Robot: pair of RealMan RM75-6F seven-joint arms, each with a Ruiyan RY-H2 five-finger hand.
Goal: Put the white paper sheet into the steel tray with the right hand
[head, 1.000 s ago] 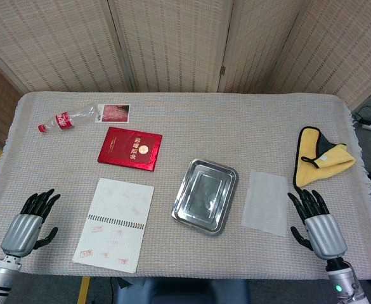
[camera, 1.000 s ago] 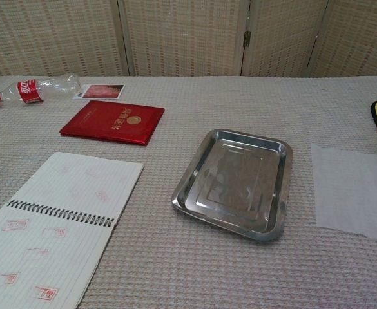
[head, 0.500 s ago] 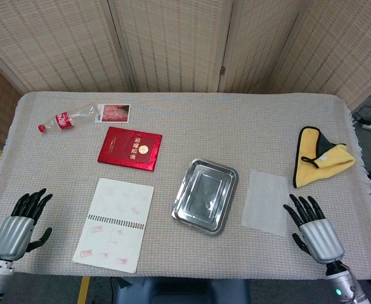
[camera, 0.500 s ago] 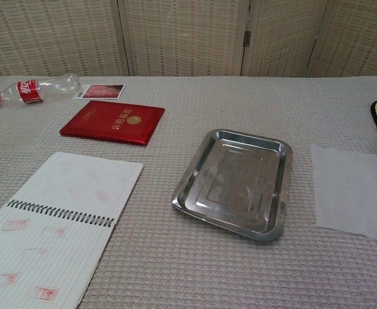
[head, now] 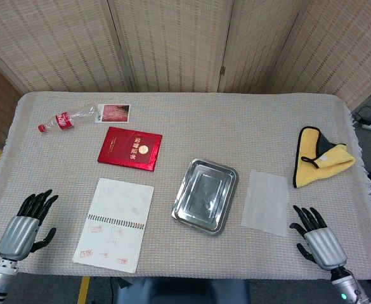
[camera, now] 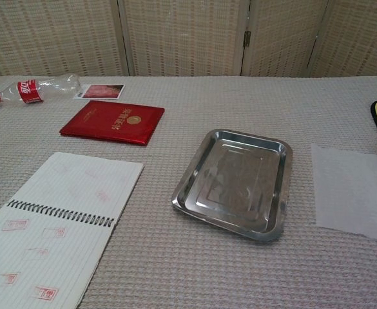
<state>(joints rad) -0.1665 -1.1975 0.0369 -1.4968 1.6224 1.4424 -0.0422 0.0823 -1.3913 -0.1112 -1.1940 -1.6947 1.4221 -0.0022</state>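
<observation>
The white paper sheet [head: 266, 201] [camera: 352, 190] lies flat on the grey cloth, just right of the empty steel tray [head: 205, 196] [camera: 234, 183]. My right hand [head: 319, 239] hovers near the table's front edge, to the right of and nearer than the sheet, fingers spread and holding nothing. It does not touch the sheet. My left hand [head: 25, 224] sits at the front left corner, fingers apart and empty. Neither hand shows in the chest view.
An open spiral notebook [head: 115, 223] lies left of the tray. Behind it are a red booklet [head: 130, 148], a photo card [head: 113, 113] and a lying plastic bottle [head: 65, 118]. A yellow cloth [head: 319, 158] sits at the right edge, behind the sheet.
My right hand has drawn back toward the front edge, away from the sheet. The left hand has barely moved. The sheet and tray have not moved.
</observation>
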